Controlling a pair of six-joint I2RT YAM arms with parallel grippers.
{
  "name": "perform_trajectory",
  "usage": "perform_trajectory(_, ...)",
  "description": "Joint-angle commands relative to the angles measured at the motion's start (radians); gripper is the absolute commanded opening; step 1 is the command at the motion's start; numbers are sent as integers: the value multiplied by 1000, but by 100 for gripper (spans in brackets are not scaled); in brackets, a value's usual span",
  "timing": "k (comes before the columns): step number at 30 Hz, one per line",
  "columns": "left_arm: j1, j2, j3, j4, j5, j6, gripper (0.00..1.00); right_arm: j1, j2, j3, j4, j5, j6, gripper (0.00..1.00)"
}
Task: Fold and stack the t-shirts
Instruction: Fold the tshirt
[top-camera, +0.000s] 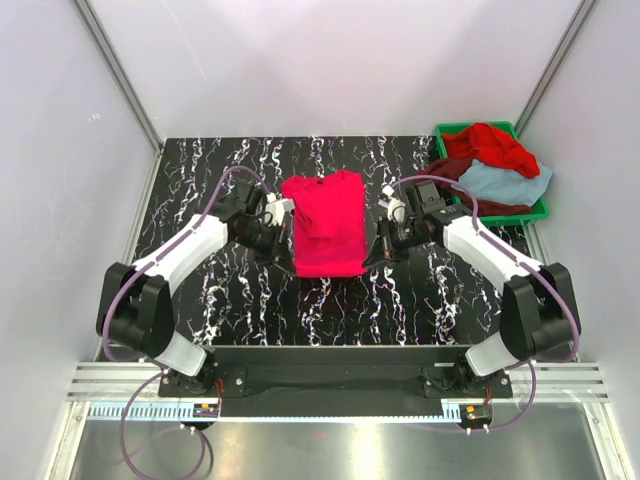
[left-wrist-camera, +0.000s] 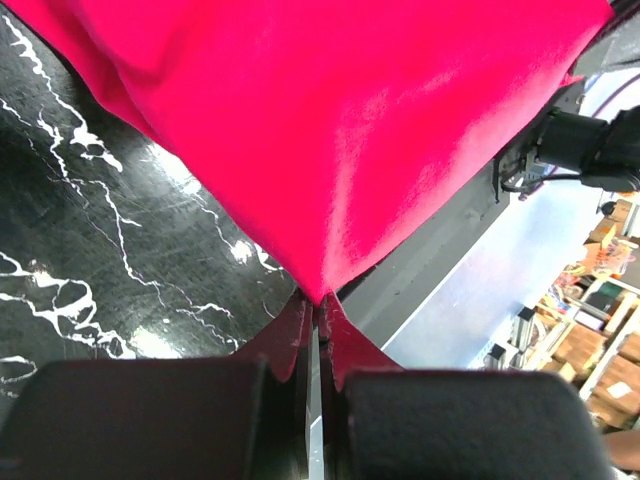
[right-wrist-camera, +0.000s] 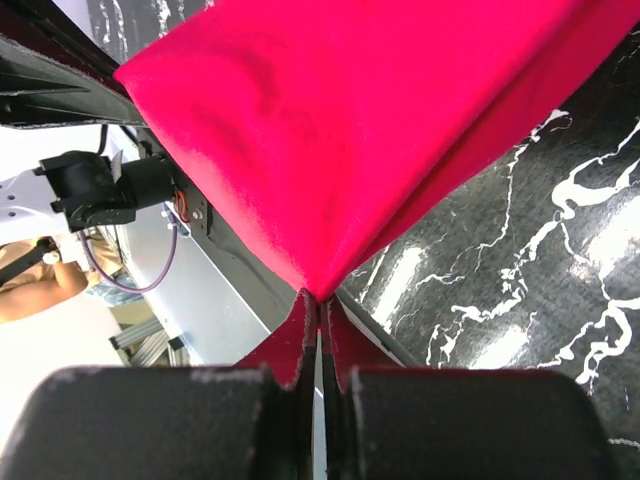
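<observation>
The green bin (top-camera: 520, 214) at the far right corner of the tabletop (top-camera: 220, 160) contains three loosely piled t-shirts: a dark maroon t-shirt (top-camera: 450, 170) at its left, a brighter red t-shirt (top-camera: 490, 147) on top, and a light blue-grey t-shirt (top-camera: 505, 183) at its right. The crimson-pink t-shirt (top-camera: 325, 225) lies at the centre of the tabletop, between the two arms. The left fingers (left-wrist-camera: 288, 340) are closed on a pinch of cloth at its left edge, and the right fingers (right-wrist-camera: 345, 345) are closed on a pinch at its right edge.

Green bin (top-camera: 450, 127) at black marbled table's (top-camera: 200, 165) far-right corner
</observation>
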Motion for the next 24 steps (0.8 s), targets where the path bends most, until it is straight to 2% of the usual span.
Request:
perform_trajectory(1, -4, -79, 46, -30, 21, 23, 0, 7, -83, 53, -41, 10, -14, 0)
perform_trajectory(5, -3, -106, 79, -33, 12, 36, 0, 6, -117, 88, -44, 39, -14, 0)
perform_trajectory(11, 23, -29, 207, -10, -6, 56, 0, -7, -56, 197, -18, 81, -51, 0)
perform_trajectory(18, 81, 193, 451, 16, -29, 76, 0, -24, 96, 349, 21, 107, -100, 0)
perform_trajectory(24, 130, 361, 682, 33, -60, 84, 0, -60, 277, 556, 36, 125, -142, 0)
